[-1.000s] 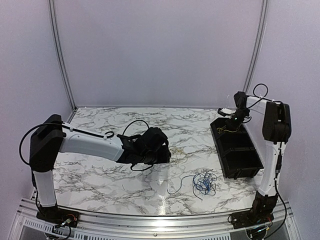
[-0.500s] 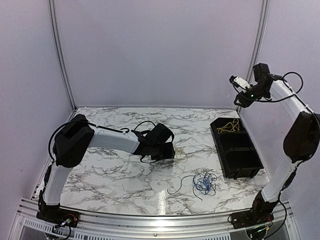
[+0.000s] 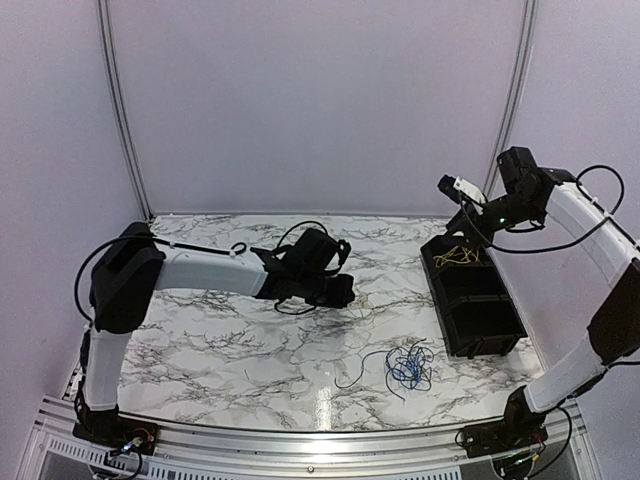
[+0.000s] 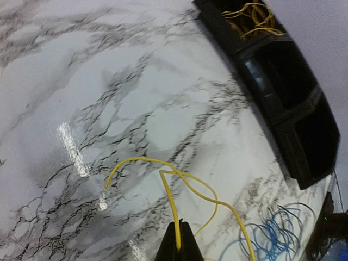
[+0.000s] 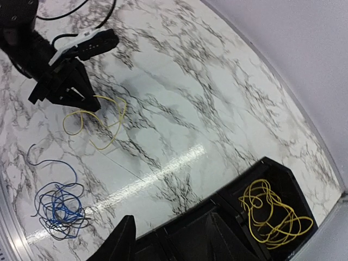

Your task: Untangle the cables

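Note:
A single yellow cable (image 4: 163, 179) lies looped on the marble table, and my left gripper (image 4: 178, 242) is shut on one strand of it. The same cable (image 5: 95, 128) and the left gripper (image 5: 76, 98) also show in the right wrist view. A yellow cable bundle (image 3: 458, 255) lies in the far compartment of the black bin (image 3: 478, 330); the right wrist view shows the bundle too (image 5: 272, 217). A blue and black tangle (image 3: 408, 365) lies near the front of the table. My right gripper (image 5: 171, 244) is open and empty, high above the bin's far end.
The black bin (image 5: 217, 215) has divided compartments and stands along the table's right side. The blue and black tangle (image 5: 57, 209) lies between the left gripper and the bin's near end. Walls close off the back and both sides.
My right gripper has let go of the yellow bundle in the bin, risen, and then moved slightly left and down. My left gripper has shifted right and towards the back and closed on the yellow cable.

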Available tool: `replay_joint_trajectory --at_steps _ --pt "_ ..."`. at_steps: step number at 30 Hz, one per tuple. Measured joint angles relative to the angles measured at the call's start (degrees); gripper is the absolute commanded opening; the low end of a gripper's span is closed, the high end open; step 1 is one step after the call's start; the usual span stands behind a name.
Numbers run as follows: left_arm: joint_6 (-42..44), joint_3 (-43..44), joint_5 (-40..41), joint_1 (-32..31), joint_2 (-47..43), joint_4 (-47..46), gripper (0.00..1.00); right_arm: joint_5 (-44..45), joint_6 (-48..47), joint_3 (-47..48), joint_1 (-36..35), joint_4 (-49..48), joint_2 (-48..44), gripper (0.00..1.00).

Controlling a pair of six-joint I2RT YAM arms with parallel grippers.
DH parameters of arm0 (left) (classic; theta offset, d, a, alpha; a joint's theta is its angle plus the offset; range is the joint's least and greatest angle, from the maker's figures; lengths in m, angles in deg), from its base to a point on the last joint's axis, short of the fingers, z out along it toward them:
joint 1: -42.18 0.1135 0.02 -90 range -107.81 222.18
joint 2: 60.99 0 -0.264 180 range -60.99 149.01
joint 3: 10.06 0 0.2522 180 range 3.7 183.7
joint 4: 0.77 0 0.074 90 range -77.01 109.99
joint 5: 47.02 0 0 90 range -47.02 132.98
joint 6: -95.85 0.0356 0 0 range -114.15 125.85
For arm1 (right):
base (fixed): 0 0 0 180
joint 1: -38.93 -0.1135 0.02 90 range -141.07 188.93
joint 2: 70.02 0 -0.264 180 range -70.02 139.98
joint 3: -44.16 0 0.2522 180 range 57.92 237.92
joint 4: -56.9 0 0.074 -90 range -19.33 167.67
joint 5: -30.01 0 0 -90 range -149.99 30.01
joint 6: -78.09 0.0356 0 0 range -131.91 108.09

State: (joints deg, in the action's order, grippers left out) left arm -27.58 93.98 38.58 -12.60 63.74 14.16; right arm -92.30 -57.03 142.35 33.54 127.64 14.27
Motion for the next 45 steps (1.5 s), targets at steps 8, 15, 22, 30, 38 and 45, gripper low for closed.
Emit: replay_joint_trajectory --at_steps 8,15,22,30,38,45 --pt "10.3 -3.0 -9.3 -0.3 -17.2 -4.9 0.00 -6.7 -3.2 0.1 -10.1 1.2 -3.4 0.57" --pt "13.2 -1.6 -14.7 -0.4 -18.6 -4.3 0.00 -11.4 0.0 4.9 -13.8 1.2 0.0 0.57" --pt "13.9 -0.4 -16.0 -1.0 -18.6 -2.4 0.00 -16.2 2.1 7.0 -14.3 0.8 1.0 0.57" --pt "14.4 0.3 -16.1 -2.7 -18.6 -2.1 0.00 -15.6 4.6 6.0 -18.1 -1.0 1.6 0.48" --pt "14.4 0.9 -15.8 -3.3 -18.6 -2.0 0.00 -15.1 3.7 6.0 -18.6 -1.5 3.9 0.34" --pt "14.3 0.9 -14.9 -3.3 -18.6 -0.7 0.00 -15.1 1.5 6.0 -19.9 -0.4 4.1 0.31"
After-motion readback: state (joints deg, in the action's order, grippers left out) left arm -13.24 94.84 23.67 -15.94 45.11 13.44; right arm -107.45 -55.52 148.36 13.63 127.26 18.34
